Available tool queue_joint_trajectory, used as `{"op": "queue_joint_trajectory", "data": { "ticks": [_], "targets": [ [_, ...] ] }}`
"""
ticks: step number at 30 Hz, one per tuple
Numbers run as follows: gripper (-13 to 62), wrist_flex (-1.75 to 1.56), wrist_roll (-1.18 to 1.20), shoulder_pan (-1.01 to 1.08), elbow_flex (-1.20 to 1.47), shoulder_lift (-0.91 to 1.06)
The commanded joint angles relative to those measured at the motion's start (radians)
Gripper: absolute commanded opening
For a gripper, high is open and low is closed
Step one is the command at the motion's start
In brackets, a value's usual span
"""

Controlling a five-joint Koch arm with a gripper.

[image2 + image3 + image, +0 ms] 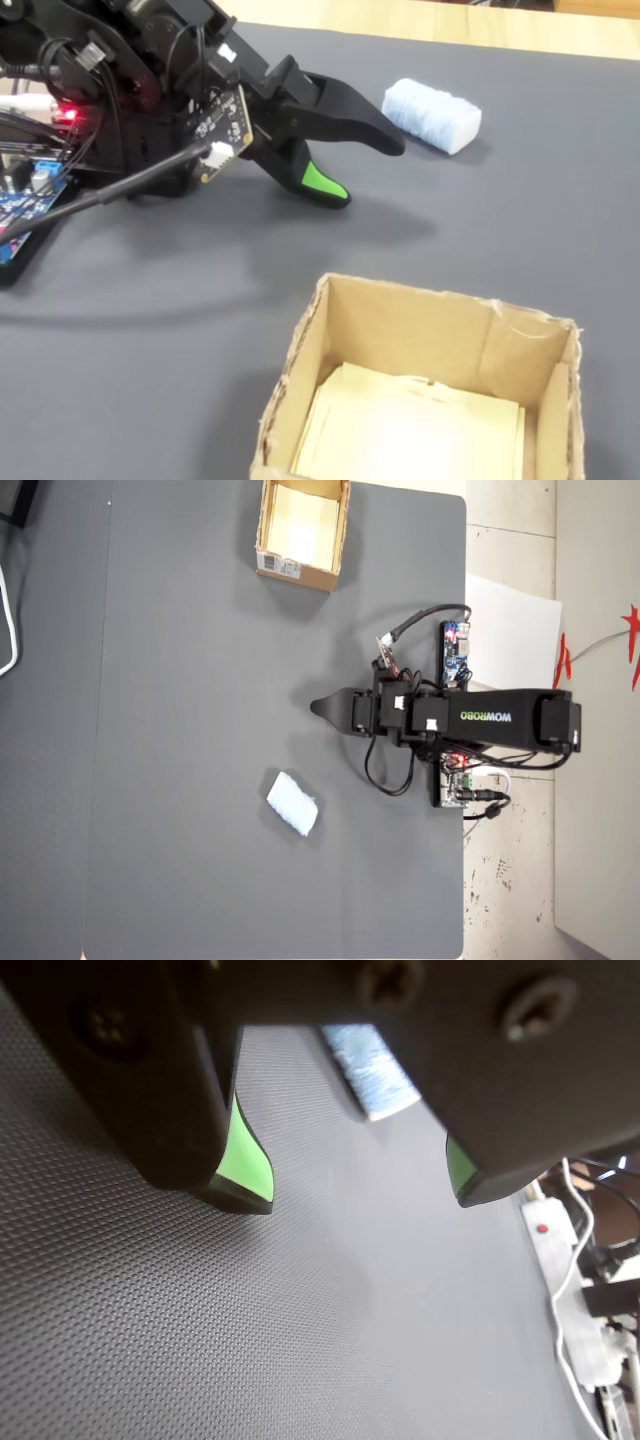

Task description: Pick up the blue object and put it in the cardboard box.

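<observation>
pale blue object (292, 803) flat on mat, cardboard box (300, 572) open, well apart

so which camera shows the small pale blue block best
The fixed view: the small pale blue-white textured block lies whole and close on the grey mat, just past the open gripper. The overhead view shows it whole but small; the wrist view shows only a sliver between the jaws.

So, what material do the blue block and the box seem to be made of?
The blue block looks like soft sponge or foam: matte, fuzzy, pale blue-white, with rounded corners. The box is plain tan cardboard, matte, with rough torn top edges and a paler yellowish inside.
</observation>
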Motion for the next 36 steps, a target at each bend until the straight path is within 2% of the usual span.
{"op": "queue_joint_trajectory", "data": {
  "ticks": [1,25,36],
  "targets": [
    [34.0,0.052,0.011,0.000,0.035,0.087],
    [33.9,0.072,0.080,-0.012,0.028,0.087],
    [33.8,0.485,0.115,-0.067,-0.213,0.087]
  ]
}}
